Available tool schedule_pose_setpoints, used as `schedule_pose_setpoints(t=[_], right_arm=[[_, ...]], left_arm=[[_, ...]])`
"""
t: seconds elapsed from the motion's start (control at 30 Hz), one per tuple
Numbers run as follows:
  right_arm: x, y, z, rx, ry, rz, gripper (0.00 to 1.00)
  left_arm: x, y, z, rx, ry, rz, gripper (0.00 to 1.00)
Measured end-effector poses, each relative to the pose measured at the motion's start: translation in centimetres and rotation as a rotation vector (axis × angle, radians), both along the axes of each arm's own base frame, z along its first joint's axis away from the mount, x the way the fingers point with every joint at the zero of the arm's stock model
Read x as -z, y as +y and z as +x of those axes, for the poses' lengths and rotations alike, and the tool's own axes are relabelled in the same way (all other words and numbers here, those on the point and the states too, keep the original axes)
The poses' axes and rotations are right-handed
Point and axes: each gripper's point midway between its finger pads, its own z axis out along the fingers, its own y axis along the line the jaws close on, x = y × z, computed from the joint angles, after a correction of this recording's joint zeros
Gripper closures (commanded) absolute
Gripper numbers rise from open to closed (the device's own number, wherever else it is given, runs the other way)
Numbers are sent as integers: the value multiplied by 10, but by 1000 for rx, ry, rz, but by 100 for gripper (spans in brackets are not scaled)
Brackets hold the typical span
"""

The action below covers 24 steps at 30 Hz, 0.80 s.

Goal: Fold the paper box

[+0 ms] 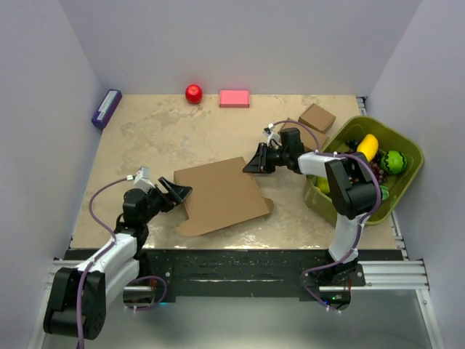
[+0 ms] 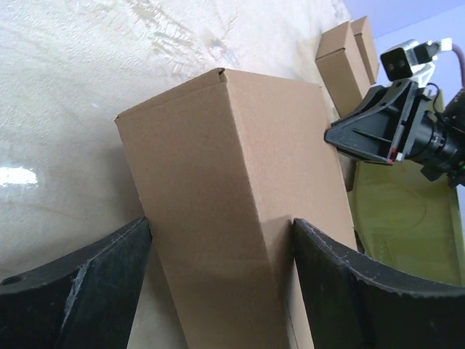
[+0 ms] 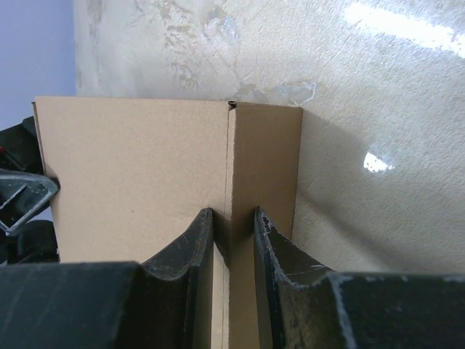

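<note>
Beige marbled worktop point(image 1: 167, 138), glossy, with white glare patches in both wrist views. Boxed in by plain pale grey-lavender walls point(image 1: 240, 36) at 9, 12 and 3 o'clock; black rail point(image 1: 232, 262) along the 6 o'clock edge.

Paper box point(image 1: 221, 195) near the middle, a little toward 6 o'clock, lying as a low brown slab with a small tab at its 4 o'clock corner.

Left tool point(image 1: 179, 193) at the box's 9 o'clock edge, spread wide, fingers point(image 2: 87, 291) flanking the cardboard on both sides; actual contact impossible to tell. Right tool point(image 1: 254, 161) at the box's 1 o'clock corner, clenched on a thin cardboard edge of the paper box, fingers point(image 3: 185, 269) pressed against either face.

Along the 12 o'clock wall: red ball point(image 1: 193, 93), pink block point(image 1: 234, 98) near it. Purple box point(image 1: 106, 107) at 10 o'clock, against the wall. Small brown boxes point(image 1: 317, 118) at 2 o'clock, just beside a green tub point(image 1: 392, 129) of fruit point(image 1: 368, 147) at 3 o'clock.
</note>
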Motion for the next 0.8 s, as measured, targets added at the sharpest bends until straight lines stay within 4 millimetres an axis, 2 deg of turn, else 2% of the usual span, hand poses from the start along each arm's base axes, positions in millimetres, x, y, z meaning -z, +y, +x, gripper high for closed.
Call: schedule_pose_setpoints(t=[0.17, 0.37, 0.53, 0.67, 0.73, 0.8], right_arm=[[-1, -2, 1, 9, 1, -1, 96], [-2, -5, 2, 23, 2, -1, 97], [-3, -6, 3, 33, -4, -7, 97], [-3, -7, 3, 44, -7, -16, 95], [-4, -9, 4, 54, -10, -23, 91], [-5, -11, 4, 69, -18, -35, 82]], left_arm=[[-12, -6, 1, 21, -37, -38, 15], [-27, -22, -2, 87, -88, -74, 14], [-31, -31, -3, 113, -86, -92, 14], [-33, -37, 1, 128, -68, -101, 22], [-34, -38, 5, 127, -58, -104, 30], [-35, -39, 7, 126, -49, -102, 36]])
